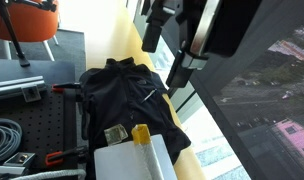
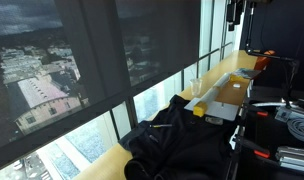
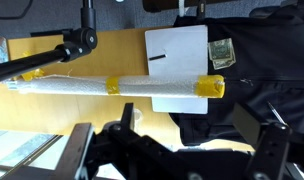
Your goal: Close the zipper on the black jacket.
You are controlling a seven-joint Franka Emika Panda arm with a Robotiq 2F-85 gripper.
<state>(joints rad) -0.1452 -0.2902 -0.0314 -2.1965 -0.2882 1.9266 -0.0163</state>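
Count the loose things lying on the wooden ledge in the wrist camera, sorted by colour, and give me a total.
Black: 1, the jacket
White: 3, the roll with yellow bands, the flat board and the pen on the jacket
Greenish: 1, the small slip at the jacket's edge
Clear: 1, the cup
Total: at least 6
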